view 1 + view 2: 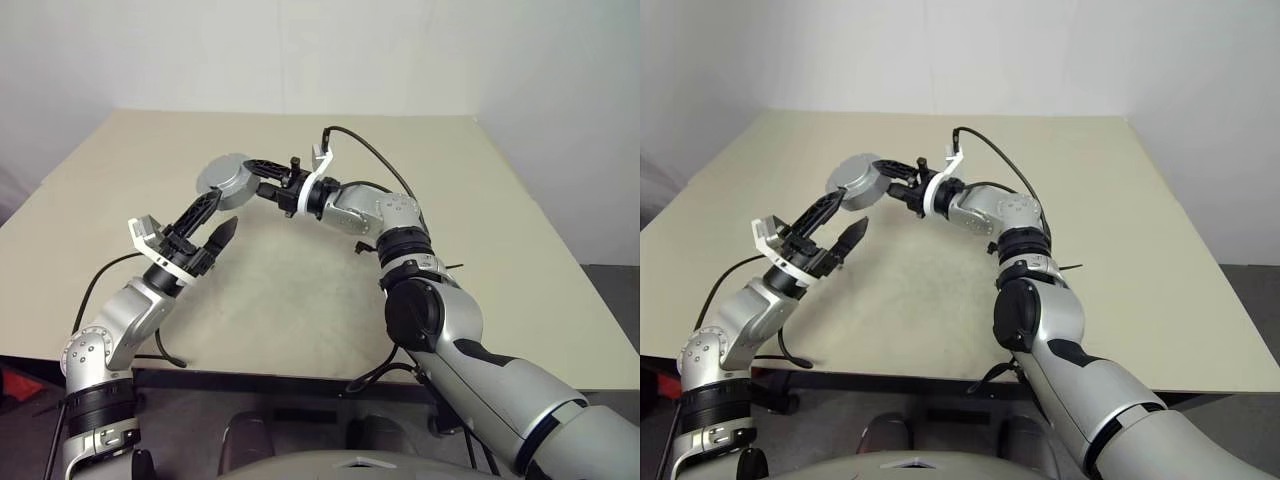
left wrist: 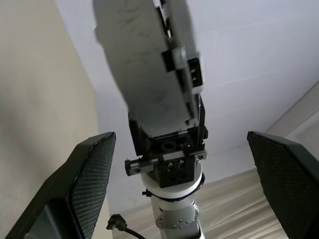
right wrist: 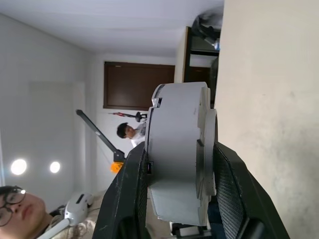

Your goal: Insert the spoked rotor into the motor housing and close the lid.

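Note:
My right gripper is shut on a thick round grey unit held in the air above the table. This is the motor housing, gripped on edge across its two flat faces. In the right wrist view the housing sits between the two black fingers, with the thinner lid flat against one face. The spoked rotor is hidden. My left gripper hangs just below and in front of the housing, open wide and empty. Its wrist view looks up at the housing.
The beige table spreads under both arms, with its front edge close to me. A black cable arcs over the right wrist. Beyond the table, the right wrist view shows a person close by and another person farther back.

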`<state>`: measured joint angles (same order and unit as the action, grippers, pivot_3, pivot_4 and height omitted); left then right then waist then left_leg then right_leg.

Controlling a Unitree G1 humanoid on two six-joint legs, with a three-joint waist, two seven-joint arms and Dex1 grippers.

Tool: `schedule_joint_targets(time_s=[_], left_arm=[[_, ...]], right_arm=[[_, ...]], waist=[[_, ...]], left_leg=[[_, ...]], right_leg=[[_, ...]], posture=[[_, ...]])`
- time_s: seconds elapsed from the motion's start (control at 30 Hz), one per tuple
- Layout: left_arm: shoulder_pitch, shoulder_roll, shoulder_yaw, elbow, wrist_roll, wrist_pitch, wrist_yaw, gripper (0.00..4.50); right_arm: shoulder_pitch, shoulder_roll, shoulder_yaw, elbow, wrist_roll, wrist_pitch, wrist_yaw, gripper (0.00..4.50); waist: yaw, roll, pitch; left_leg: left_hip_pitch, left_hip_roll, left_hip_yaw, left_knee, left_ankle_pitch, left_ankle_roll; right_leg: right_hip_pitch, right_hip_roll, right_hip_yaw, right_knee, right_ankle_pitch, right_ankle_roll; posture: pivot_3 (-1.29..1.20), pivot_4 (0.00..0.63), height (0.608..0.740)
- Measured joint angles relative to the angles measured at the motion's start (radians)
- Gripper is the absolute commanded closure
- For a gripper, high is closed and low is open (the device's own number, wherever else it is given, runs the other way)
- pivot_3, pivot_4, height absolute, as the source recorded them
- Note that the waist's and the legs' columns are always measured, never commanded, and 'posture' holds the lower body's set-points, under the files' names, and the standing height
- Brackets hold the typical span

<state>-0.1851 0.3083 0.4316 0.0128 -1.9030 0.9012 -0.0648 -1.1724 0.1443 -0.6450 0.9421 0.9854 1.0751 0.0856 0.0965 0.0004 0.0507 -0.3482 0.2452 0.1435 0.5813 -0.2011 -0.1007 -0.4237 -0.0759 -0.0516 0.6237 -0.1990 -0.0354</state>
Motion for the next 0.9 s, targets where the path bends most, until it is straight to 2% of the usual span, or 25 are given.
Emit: schedule_joint_targets(time_s=[0.23,0.57,0.8,0.9], left_arm=[[-0.048,0.001,0.037,0.093,0.004,-0.053,-0.006,0.01],[-0.187,-0.002,0.035,0.212,0.054,-0.045,-0.041,0.01],[-0.222,-0.005,0.049,0.254,0.091,-0.046,-0.059,0.01],[-0.232,-0.005,0.050,0.256,0.120,-0.046,-0.062,0.61]], right_arm=[[0.000,0.000,0.002,0.000,-0.001,0.004,0.009,2.53],[0.000,0.000,0.008,-0.014,0.000,0.018,0.028,2.53],[0.000,0.000,0.009,-0.017,0.000,0.016,0.028,2.53],[0.000,0.000,0.009,-0.018,0.000,0.016,0.029,2.53]], waist=[[0.001,0.000,0.000],[0.001,-0.001,0.000],[0.000,-0.001,0.000],[0.001,-0.001,0.000]], left_leg=[[0.000,0.000,0.000,0.000,0.000,0.000],[0.000,0.000,0.000,0.000,0.000,0.000],[0.000,0.000,0.000,0.000,0.000,0.000],[0.000,0.000,0.000,0.000,0.000,0.000]], right_leg=[[0.000,0.000,0.000,0.000,0.000,0.000],[0.000,0.000,0.000,0.000,0.000,0.001],[0.000,0.000,0.000,0.000,0.000,0.001],[0.000,0.000,0.000,0.000,0.000,0.001]], posture=[[0.00,0.000,0.740],[0.00,0.000,0.740],[0.00,0.000,0.740],[0.00,0.000,0.740]])
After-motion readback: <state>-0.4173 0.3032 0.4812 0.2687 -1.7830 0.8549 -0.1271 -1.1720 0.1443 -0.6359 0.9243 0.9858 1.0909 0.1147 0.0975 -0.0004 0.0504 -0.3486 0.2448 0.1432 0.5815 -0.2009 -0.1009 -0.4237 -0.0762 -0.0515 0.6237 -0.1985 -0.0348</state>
